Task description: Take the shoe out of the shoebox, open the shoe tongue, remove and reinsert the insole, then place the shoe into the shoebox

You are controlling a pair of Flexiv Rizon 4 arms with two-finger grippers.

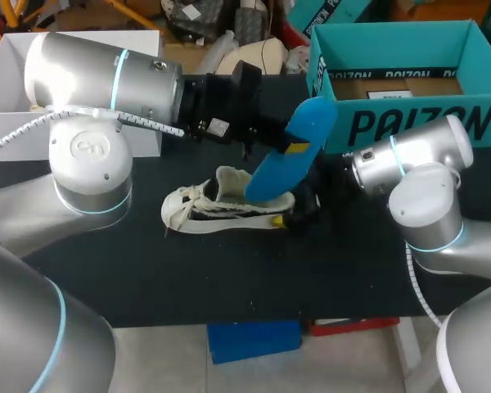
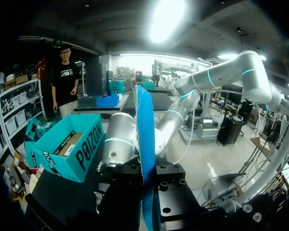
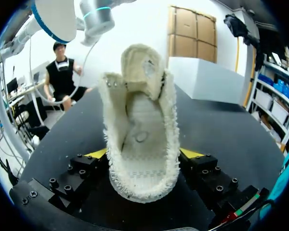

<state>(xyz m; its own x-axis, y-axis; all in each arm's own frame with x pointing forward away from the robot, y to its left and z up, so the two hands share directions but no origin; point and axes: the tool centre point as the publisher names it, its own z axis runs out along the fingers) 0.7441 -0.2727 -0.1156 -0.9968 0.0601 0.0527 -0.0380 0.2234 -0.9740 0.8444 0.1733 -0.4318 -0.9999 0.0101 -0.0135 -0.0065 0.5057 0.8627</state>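
Shoe [image 1: 221, 205] on black table [image 1: 188, 278], right jaws clamping its heel; left jaws pinch blue insole [image 1: 290, 155].

Black table [image 1: 229, 278], white box [image 1: 8, 82] (on its far left corner)

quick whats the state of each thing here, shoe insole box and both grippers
shoe: upright on table, tongue open, no insole inside
insole: held tilted over the shoe's opening
shoebox: open, no shoe inside
left gripper: shut on insole
right gripper: shut on shoe heel
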